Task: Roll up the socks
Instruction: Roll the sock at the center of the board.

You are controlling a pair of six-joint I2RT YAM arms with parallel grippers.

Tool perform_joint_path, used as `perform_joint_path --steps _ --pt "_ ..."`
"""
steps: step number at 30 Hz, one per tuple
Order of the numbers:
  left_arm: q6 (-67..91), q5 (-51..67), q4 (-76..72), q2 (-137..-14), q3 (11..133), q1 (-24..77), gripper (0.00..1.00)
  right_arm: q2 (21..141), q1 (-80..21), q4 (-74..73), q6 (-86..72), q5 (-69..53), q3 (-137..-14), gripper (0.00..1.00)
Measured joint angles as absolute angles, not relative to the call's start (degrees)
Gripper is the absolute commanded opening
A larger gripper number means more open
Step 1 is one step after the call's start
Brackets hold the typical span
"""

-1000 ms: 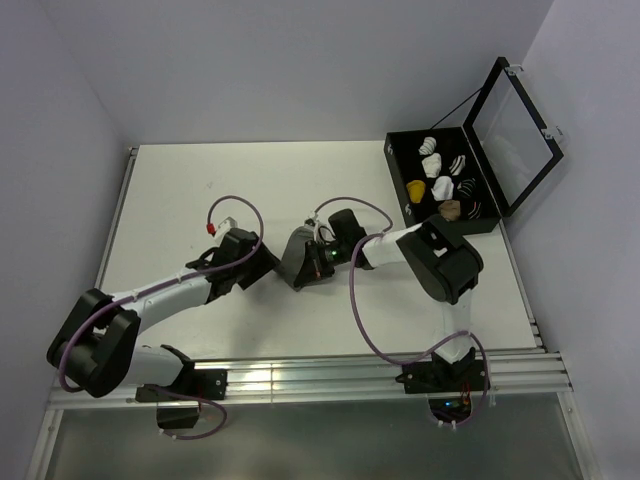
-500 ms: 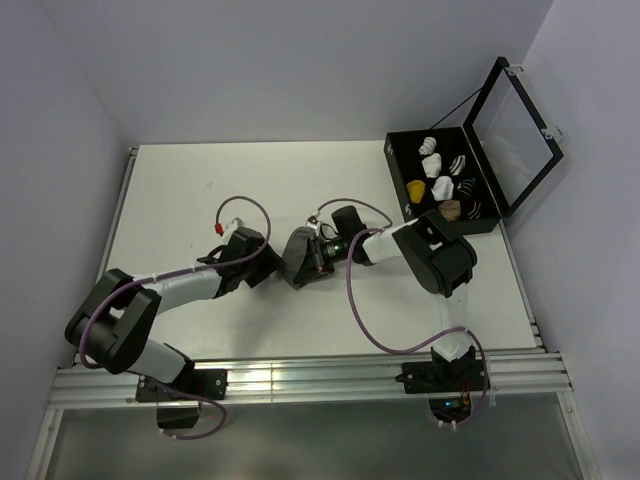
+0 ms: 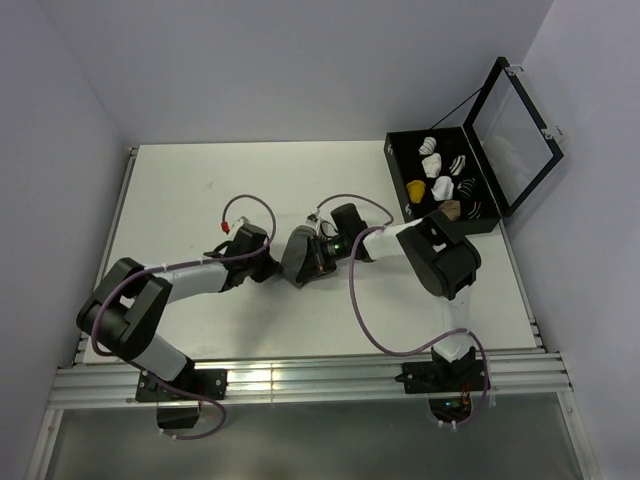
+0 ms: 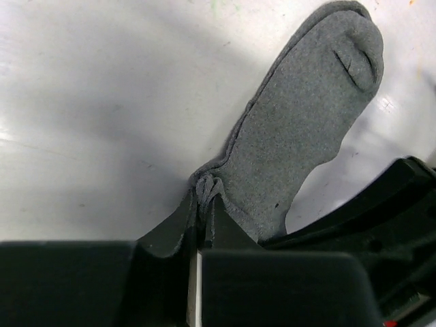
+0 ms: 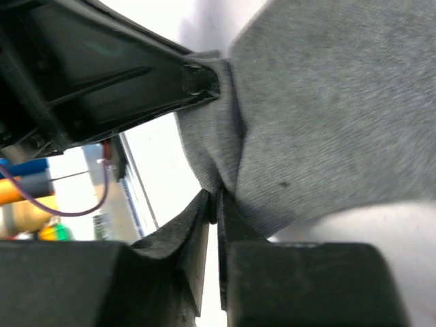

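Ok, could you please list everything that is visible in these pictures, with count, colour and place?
grey sock: one seen, grey, middle of table, pinched by both grippers
box: one, black, lid open, far right of table
white bundles: three, white, in box
striped bundles: three, black-and-white, in box
yellow bundle: one, yellow, left side of box
tan bundle: one, tan, near side of box
table: one, white
cables: several, purple, along the arms
left gripper: black, shut on sock
right gripper: black, shut on sock
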State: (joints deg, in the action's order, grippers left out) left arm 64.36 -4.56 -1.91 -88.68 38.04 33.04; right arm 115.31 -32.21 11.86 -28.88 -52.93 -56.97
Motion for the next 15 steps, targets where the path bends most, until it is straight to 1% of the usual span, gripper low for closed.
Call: perform_joint_path --steps 1,3,4,6,7,8,11,15 --pt "64.23 -4.36 -1.63 -89.01 38.57 33.04 0.00 114.34 -32.21 11.09 -27.92 -52.03 -56.93 0.22" --pt "64.01 -4.12 -0.84 -89.78 39.66 33.04 0.00 111.77 -32.29 9.74 -25.74 -49.91 -56.51 0.30" --pt "63.68 -3.97 -0.08 -90.04 40.29 33.04 0.00 109.78 -32.56 9.34 -24.36 -48.45 -56.05 0.36" --pt "63.05 -3.86 1.41 -90.37 41.32 33.01 0.00 105.89 -32.84 8.60 -22.15 -45.63 -55.02 0.42" --pt "62.57 -3.77 2.39 -90.65 42.00 33.01 0.00 103.61 -33.15 8.03 -20.78 -43.90 -54.54 0.49" --pt "62.08 -3.68 3.18 -90.85 42.59 33.01 0.00 101.25 -33.69 7.92 -19.25 -41.76 -54.08 0.53" --pt "60.45 -3.16 6.04 -91.48 44.60 33.01 0.00 95.68 -36.47 7.68 -14.48 -34.68 -52.99 0.56" --pt "58.57 -1.67 9.21 -92.64 46.92 32.53 0.00 91.92 -42.46 9.04 -8.45 -23.68 -50.46 0.56"
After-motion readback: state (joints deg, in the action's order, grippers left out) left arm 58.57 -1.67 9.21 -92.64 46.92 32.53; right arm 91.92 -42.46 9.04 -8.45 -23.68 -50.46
